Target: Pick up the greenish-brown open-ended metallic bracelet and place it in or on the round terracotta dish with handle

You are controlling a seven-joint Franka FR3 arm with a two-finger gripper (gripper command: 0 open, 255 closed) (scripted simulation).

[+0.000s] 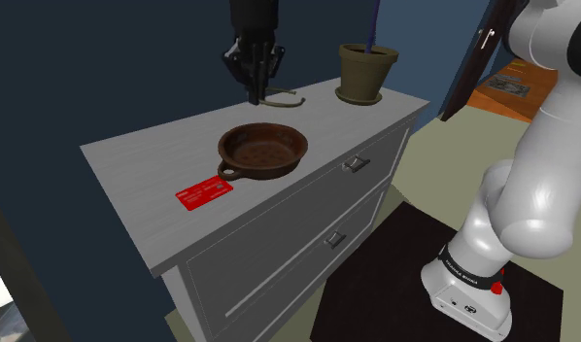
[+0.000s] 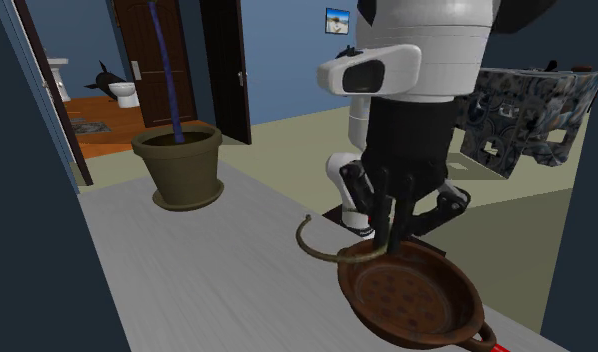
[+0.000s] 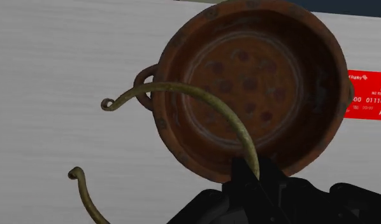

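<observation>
**Bracelet Pinched and Up, Dish Right Below**

Biggest first: a grey dresser (image 1: pixel 133 165), there to carry all the rest on its flat top. Next, the white arm (image 1: pixel 546 146), bending in over that top to do the job. Then a brown pot (image 1: pixel 366 68) at the far corner, well apart and out of the way. Then the round brown dish (image 1: pixel 264 153), sitting open side up, ready to catch a drop. Above its far rim, the black gripper (image 3: pixel 250 173), clenched on the bracelet (image 3: pixel 183 88). Grabs it at the back of the curve, across from the gap, likely to leave both tips free. Just beside the dish, a red card (image 1: pixel 205 193), no part of the job.

Smallest, the bracelet itself. Seems lifted off the dresser, partly over the dish in the wrist view. Thin, bent like a C, open on one side, with a tiny curl at each tip. Dull greenish-brown, a bit like old metal. Probably light and quick to swing.
</observation>
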